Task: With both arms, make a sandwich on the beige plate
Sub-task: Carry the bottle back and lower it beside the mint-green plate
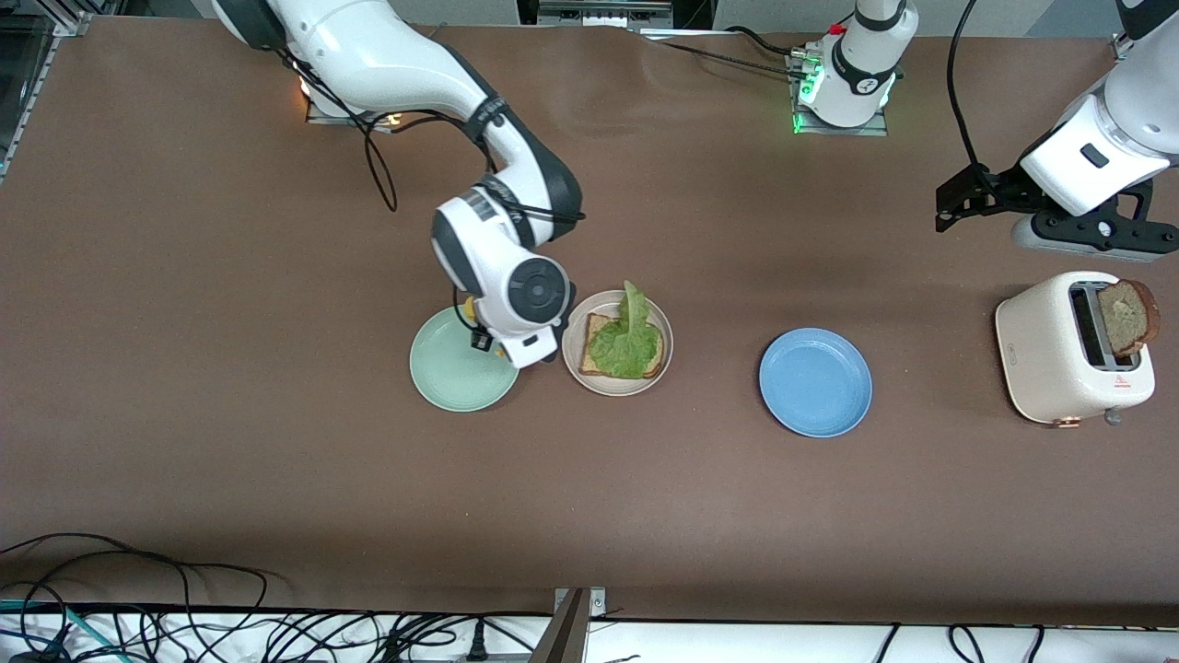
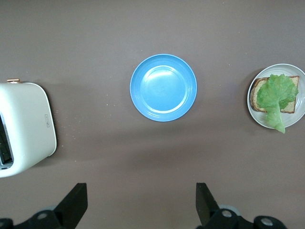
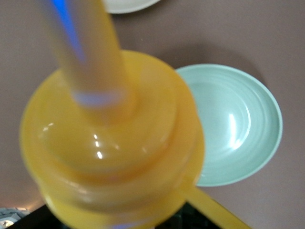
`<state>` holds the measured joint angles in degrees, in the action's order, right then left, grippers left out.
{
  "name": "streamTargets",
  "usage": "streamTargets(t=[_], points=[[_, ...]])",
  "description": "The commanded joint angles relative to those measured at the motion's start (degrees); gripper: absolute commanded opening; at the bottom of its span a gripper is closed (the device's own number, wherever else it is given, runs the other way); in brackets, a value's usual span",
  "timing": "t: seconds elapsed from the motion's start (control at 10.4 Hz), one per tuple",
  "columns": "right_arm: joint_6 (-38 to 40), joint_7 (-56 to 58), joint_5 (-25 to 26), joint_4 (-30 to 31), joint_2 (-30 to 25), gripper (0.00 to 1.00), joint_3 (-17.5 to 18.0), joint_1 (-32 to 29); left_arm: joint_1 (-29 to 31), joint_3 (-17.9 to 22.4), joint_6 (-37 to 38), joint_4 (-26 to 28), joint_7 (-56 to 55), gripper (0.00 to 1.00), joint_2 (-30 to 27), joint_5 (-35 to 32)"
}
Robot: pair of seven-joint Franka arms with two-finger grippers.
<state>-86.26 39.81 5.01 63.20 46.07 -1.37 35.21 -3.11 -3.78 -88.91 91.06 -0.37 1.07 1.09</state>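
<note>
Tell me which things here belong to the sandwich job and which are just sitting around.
Job: beige plate holding bread and lettuce; toaster with a bread slice sticking out; yellow tool in the right pincer.
Sitting around: mint green plate, blue plate.

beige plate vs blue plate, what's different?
The beige plate carries a bread slice topped with lettuce; the blue plate is bare. The beige plate sits beside the mint plate, the blue plate nearer the toaster. The blue plate looks somewhat wider. Both are round, shallow and flat on the table.
</note>
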Motion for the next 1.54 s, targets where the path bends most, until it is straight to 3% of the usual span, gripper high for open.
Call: streamTargets(t=[0.0,0.48,0.77,0.96,1.15,1.44], points=[[-1.54,4.38,-2.2,9.63,-9.03,0.0,0.49,-3.81,-0.14,-0.09,0.41,-1.15,-0.6,1.0,0.34,-1.44],[-12.76,12.65,-4.83,25.8,-23.28,0.0,0.4,-14.0,-0.14,-0.09,0.41,-1.15,-0.6,1.0,0.34,-1.44],[-20.32,19.94,-7.12,33.2,-28.39,0.0,0.22,-18.93,-0.14,-0.09,0.41,-1.15,-0.6,1.0,0.34,-1.44],[-28.3,24.4,-7.73,38.2,-29.72,0.0,0.22,-22.88,-0.14,-0.09,0.41,-1.15,-0.6,1.0,0.34,-1.44],[-37.01,32.57,-13.94,44.35,-30.42,0.0,0.14,-25.79,-0.23,-0.09,0.41,-1.15,-0.6,1.0,0.34,-1.44],[-43.71,42.94,-22.38,47.63,-28.94,0.0,-0.74,-28.6,-0.14,-0.18,0.41,-1.15,-0.6,1.0,0.34,-1.44]])
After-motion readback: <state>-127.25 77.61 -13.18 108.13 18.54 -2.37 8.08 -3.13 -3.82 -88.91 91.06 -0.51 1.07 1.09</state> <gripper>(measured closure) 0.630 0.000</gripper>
